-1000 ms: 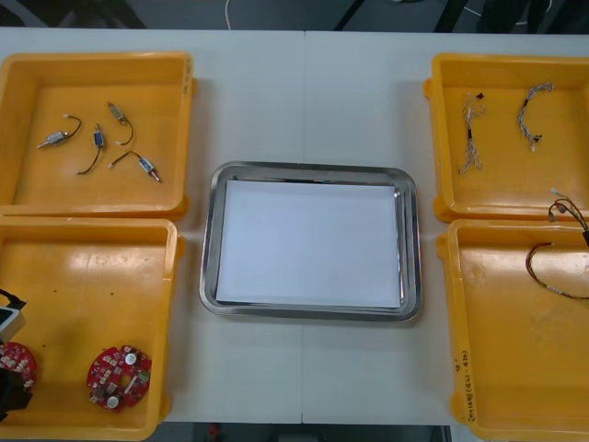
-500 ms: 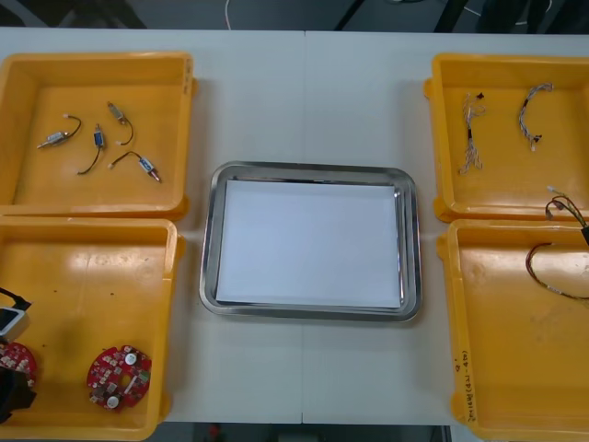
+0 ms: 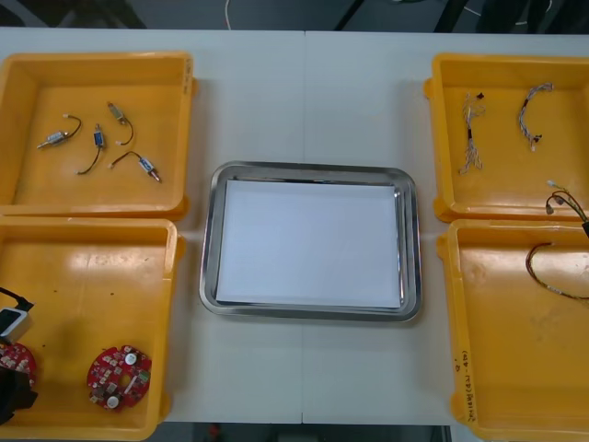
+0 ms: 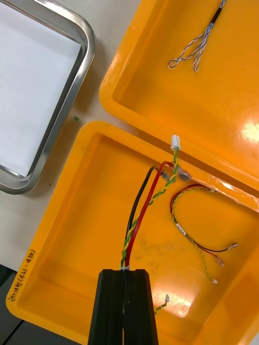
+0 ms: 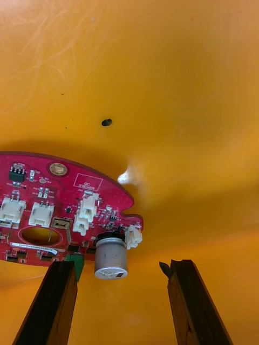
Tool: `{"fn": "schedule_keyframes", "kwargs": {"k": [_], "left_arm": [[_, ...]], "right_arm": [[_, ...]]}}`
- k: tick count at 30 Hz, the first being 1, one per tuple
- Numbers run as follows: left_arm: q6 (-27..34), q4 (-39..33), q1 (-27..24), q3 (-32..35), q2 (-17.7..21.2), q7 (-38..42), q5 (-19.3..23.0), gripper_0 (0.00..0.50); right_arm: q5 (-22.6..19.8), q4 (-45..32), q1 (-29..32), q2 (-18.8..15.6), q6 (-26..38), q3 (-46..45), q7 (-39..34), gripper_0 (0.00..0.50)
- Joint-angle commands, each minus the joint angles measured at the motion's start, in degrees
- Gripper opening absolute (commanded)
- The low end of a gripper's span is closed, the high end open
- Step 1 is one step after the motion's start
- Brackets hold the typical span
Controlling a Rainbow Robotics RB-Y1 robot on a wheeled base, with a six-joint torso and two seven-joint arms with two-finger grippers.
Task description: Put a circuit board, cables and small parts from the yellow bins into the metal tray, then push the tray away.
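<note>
On the light table [image 3: 304,101], the far left bin [image 3: 55,92] holds several small metal parts [image 3: 99,138], scattered across its floor. The near left bin [image 3: 92,276] holds one circuit board [image 3: 119,377] lying flat near its front wall and a second circuit board [image 3: 16,361] at its outer side. The left gripper [image 5: 118,267] is low over that second board with its jaws standing well apart. The board's edge lies just ahead of the fingers [image 5: 46,302], and whether either finger touches it cannot be told. The metal tray [image 3: 210,239] sits in the middle between the bins, white inside. The far right bin [image 3: 497,184] holds twisted blue and white cables [image 3: 471,129] near its far wall. Over the near right bin [image 3: 515,350], the right gripper [image 4: 125,275] has its jaws clamped together on the held cable [image 4: 143,215], a bundle of red, black and yellow strands rising from the fingertips toward the wall shared with the far bin. A loose cable [image 3: 552,276] lies curled on the same bin's floor, just beside the held one.
</note>
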Motion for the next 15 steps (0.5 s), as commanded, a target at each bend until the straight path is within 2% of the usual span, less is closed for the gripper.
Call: {"fn": "schedule_keyframes", "kwargs": {"k": [1,15], "left_arm": [[-0.5,0.31,-0.83,-0.27,1.31,-5.27,-0.63,0.5],[-0.41,0.31,-1.1,-0.27,0.7,-5.27,-0.89,0.5]], "right_arm": [[0.91,0.0,-1.47,-2.32,0.21,1.0,3.27,0.0],[1.44,0.0,-1.47,-2.32,0.21,1.27,4.5,0.0]]}}
